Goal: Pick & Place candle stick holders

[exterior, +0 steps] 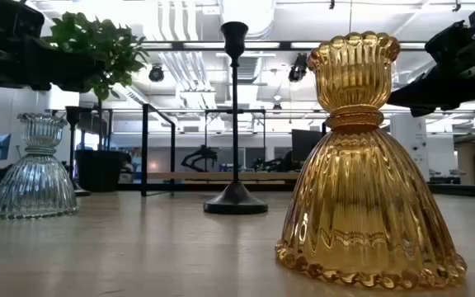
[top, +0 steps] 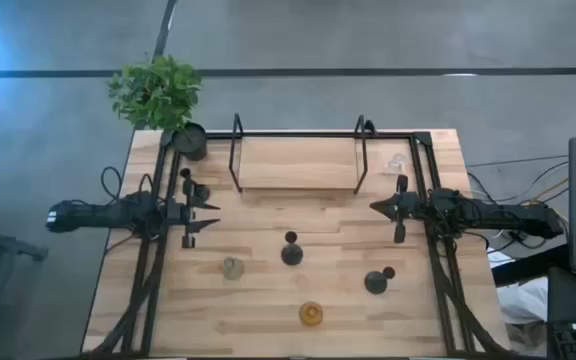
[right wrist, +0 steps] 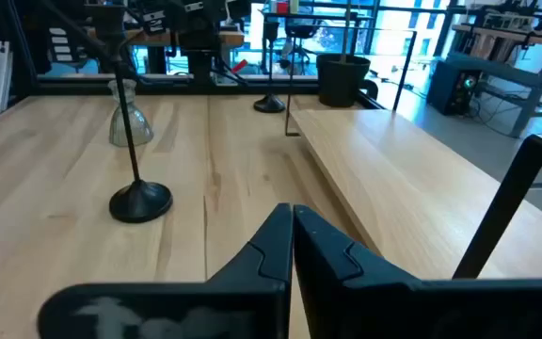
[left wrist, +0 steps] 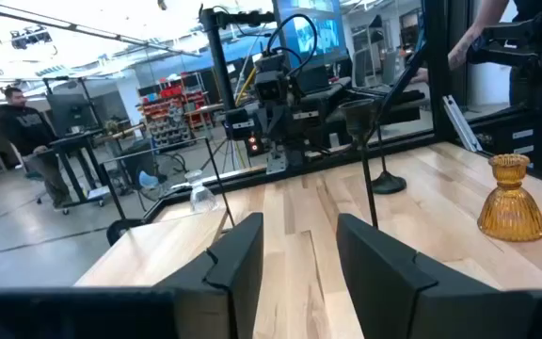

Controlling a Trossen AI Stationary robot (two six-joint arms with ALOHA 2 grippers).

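The left pincer [top: 211, 219] hovers at the counter's [top: 268, 310] left side, arm stretched level, fingers [left wrist: 238, 259] parted and empty. The right pincer [top: 376, 207] faces it from the right side, fingers [right wrist: 332, 252] pressed together, holding nothing. Between them, nearer the front edge, stand the candle stick holders, all upright: a grey-green glass one [top: 232, 268], a black one [top: 291, 250] just right of it, another black one [top: 377, 280], and an amber glass one [top: 311, 314] frontmost. A third black holder [top: 188, 182] stands by the left pincer. A clear one [top: 396, 160] sits by the rear right corner.
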